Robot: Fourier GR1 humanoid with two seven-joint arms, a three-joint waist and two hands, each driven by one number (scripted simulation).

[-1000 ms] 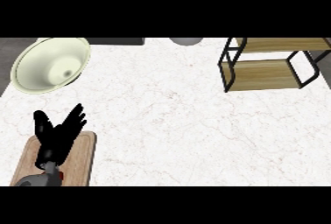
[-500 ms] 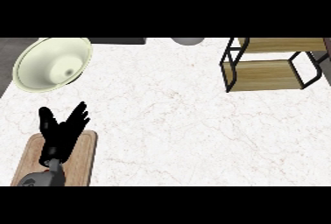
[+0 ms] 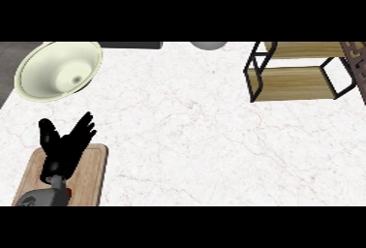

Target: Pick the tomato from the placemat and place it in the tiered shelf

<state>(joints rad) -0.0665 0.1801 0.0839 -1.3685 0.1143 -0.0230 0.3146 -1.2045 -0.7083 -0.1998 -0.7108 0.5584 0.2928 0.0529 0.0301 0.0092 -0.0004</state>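
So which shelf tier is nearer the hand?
The lower wooden tier, closer to the left hand over the placemat; the upper tier lies farther back.

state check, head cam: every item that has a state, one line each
left hand: open, fingers spread, over the placemat
right hand: not in view
placemat: flat on the counter, partly hidden by the hand
tomato: not visible
tiered shelf: upright, shelves bare
bowl: upright, nothing inside

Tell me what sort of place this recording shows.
Probably a kitchen counter: a white marble-look countertop with a pale bowl-like basin at its upper left, a wooden placemat at lower left and a black-framed tiered shelf at upper right.
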